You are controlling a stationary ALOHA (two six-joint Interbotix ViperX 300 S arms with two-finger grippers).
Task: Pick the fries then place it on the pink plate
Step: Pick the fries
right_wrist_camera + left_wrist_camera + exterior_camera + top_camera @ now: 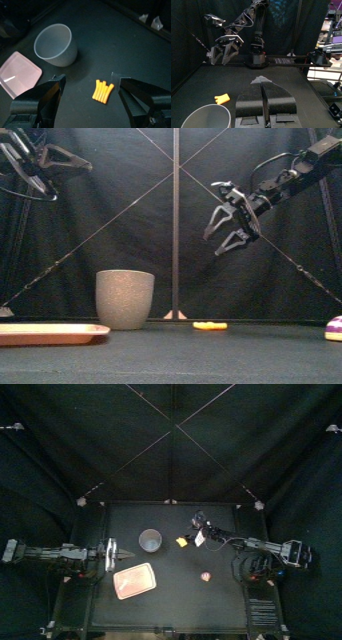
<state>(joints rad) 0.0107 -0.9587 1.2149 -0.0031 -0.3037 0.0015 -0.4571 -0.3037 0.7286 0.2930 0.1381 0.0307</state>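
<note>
Nearest the worktop's front edge, toward its left, the pink plate (134, 580) is laid flat. A small toy food (206, 574) is seen right of the middle, well apart from it. Further back, about the middle of the worktop, the fries (183, 541) are found lying flat, just beside the tall grey speckled cup (150, 538) on its right. The right gripper (230, 228) is held high above the fries and slightly to their right, clear of them, with its jaws spread wide. In the right wrist view the fries (102, 90) are framed between the two jaws, down on the worktop. That view shows them most clearly as a short bundle of yellow-orange sticks joined side by side. In the front view the fries (210, 326) are reduced to a low yellow sliver. The left gripper (264, 100) is parked at the worktop's left edge, its jaws pressed together, as is shown by the left wrist view.
</note>
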